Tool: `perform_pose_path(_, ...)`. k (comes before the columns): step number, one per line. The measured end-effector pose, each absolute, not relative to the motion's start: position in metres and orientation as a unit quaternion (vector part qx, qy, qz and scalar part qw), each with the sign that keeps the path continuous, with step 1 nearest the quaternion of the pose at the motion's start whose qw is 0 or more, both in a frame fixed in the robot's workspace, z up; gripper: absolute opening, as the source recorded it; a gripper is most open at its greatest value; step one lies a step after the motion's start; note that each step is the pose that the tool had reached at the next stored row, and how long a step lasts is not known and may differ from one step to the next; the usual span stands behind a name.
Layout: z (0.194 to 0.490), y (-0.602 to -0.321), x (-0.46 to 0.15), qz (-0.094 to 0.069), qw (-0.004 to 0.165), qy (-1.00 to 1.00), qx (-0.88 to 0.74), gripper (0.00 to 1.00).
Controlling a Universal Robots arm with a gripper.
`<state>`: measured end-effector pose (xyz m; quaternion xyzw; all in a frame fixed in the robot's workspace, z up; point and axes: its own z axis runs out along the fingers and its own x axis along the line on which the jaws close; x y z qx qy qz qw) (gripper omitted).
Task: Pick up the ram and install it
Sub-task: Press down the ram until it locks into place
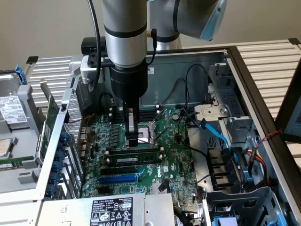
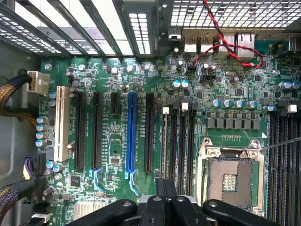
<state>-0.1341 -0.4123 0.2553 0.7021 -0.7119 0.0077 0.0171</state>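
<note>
Hand [image 1: 133, 141] at the middle of the exterior view, closed to a narrow black point, tip held in the air above the ram [image 1: 135, 154]. Not gripping the stick, by the look of it, only hovering above it. Same closed fingers [image 2: 164, 188] low in the centre of the wrist view, reaching toward the row of memory slots [image 2: 181, 136] beside the CPU socket [image 2: 230, 176].

Ram lying long and level just below the hand in the exterior view, green with a pale label strip, standing in a black slot of the motherboard [image 1: 141, 165], above the blue expansion slot [image 1: 120, 180] lower in the frame. Appears already placed in its slot; whether fully seated and the end clips latched is too small to tell.

For this pressing step, likely best: push straight down, square to the board, no sideways lean that could rock the stick or stress the slot. Tip looks to sit left of the stick's middle, so probably worth pressing toward each end in turn until both clips snap in. Steady, moderate force only, since the board may flex. Clear of the black cables [image 1: 188, 94] at upper right and the blue cable [image 1: 218, 134] at right.
</note>
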Motion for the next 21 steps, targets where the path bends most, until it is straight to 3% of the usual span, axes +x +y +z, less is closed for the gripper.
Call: perform_pose_path(21,0.2552,-0.4124,-0.134,0.006,0.018,-0.778,0.628,0.11)
